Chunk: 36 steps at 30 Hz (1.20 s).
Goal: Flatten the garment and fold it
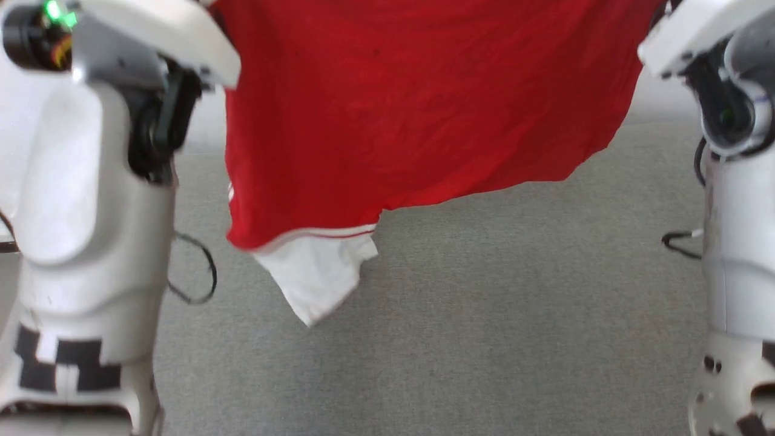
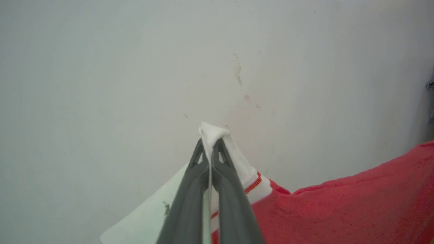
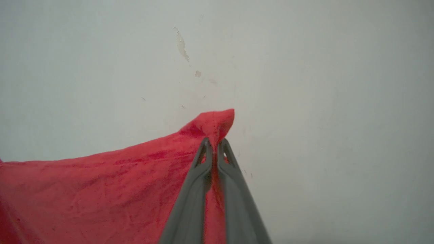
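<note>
Grey carpet-like surface (image 1: 484,339) below us, pale wall (image 2: 101,67) behind it with a few scuffs (image 2: 238,69). We have the garment (image 1: 412,109) up in the air between our two arms, red panel spread across the upper head view. Its lower edge runs on a slant, dropping toward our left, where a white sleeve (image 1: 315,272) with red-striped trim (image 1: 327,233) dangles as the lowest point. There's open surface under that edge and plenty of room on our right side below the cloth. Our left gripper (image 2: 211,144) is clamped together on a white sleeve corner, with a tuft of white cloth poking past the tips and a striped band just beside the fingers. Our right gripper (image 3: 214,144) is pinched closed on a red corner, a small red peak above the tips, and the cloth's top edge slopes away to that view's left. Left forearm (image 1: 91,181) and right forearm (image 1: 738,242) flank the cloth at the frame sides, with a loose cable loop (image 1: 200,272) beside the left one. The shirt's top is cut off by the head view's upper edge, so from there we can't judge the grips. We can't tell whether the dangling sleeve is the one we hold, nor which face of the shirt is toward us
</note>
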Available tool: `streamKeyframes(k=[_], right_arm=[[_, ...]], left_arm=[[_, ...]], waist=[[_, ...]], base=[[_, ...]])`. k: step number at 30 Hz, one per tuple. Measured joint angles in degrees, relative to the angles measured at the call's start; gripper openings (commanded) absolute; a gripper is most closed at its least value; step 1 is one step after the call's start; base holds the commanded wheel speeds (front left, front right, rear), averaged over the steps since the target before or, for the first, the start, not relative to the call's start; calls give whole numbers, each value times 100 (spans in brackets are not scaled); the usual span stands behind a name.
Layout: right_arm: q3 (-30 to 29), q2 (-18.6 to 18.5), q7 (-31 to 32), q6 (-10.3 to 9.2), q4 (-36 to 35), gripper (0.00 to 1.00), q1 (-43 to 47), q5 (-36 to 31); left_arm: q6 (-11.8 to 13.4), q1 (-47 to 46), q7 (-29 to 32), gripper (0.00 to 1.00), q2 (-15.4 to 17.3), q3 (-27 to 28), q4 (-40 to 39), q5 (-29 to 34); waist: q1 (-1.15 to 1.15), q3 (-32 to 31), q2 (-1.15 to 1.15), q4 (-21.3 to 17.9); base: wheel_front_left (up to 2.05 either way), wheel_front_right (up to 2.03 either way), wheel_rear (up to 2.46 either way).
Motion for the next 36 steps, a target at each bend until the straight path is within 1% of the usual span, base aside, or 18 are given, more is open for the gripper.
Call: streamKeyframes(k=[1, 7, 8, 13, 19, 26, 30, 34, 36], right_arm=[[-2, -3, -3, 0, 122, 0, -124, -48], [47, 13, -105, 0, 870, 0, -859, -258], [56, 14, -135, 0, 994, 0, -971, -264], [62, 15, -328, 0, 1616, 0, -1544, -410], [73, 16, -563, 0, 2056, 0, -2288, -535], [-45, 18, -931, 0, 2408, 0, -3125, -691], [-147, 24, -1166, 1, 2597, 0, -3415, -892], [-321, 23, -1365, 1, 2680, 0, -3620, -1210], [-397, 22, -1445, 1, 2675, 0, -3710, -1380]], left_arm=[[-44, -153, 33, 0, 27, -24, 121, 24], [-52, -900, 180, 0, 151, -69, 722, 101], [-89, -1009, 203, 0, 168, -94, 800, 123], [-91, -1636, 200, 0, 159, -40, 1212, 98], [-97, -2494, 148, 0, 248, -82, 1429, 220], [-105, -3438, -300, 0, 266, -62, 1658, 300], [-208, -3644, -699, 0, 250, -19, 1783, 279], [-404, -3746, -1031, 0, 214, -34, 1925, 235], [-458, -3794, -1154, 0, 200, -26, 2000, 190]], waist=[[0, 18, 0, -13], [1, 210, 0, -70], [1, 251, 0, -81], [2, 520, 0, -146], [2, 1000, 0, -238], [3, 1741, 0, -347], [3, 2187, 0, -395], [3, 2629, 0, -410], [3, 2838, 0, -401]], base=[[0, 0, 0], [0, 0, 0], [0, 0, 0], [0, 0, 0], [0, 0, 0], [0, 0, 0], [0, 0, 0], [0, 0, 0], [0, 0, 0]])
